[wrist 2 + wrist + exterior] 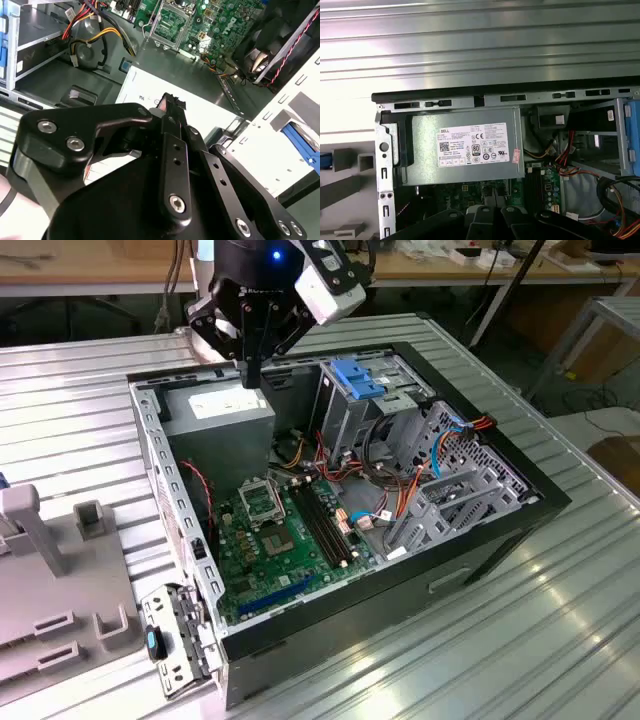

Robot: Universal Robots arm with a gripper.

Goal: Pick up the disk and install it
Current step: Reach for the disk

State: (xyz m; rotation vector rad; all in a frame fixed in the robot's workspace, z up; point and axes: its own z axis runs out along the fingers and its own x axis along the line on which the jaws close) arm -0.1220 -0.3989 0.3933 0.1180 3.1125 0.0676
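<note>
Gripper above open PC case.
We see its fingers pressed together, empty, over grey power supply w/ white sticker.

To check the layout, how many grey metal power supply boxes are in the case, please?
1: the grey metal power supply box, in a corner of the black case, under the gripper.

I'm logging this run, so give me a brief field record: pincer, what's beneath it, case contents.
pincer: shut, empty, above the power supply
power supply: grey box, white sticker, case corner
computer case: open, lying on ribbed metal table
motherboard: green, exposed
drive cage: blue-topped, inside case
</note>
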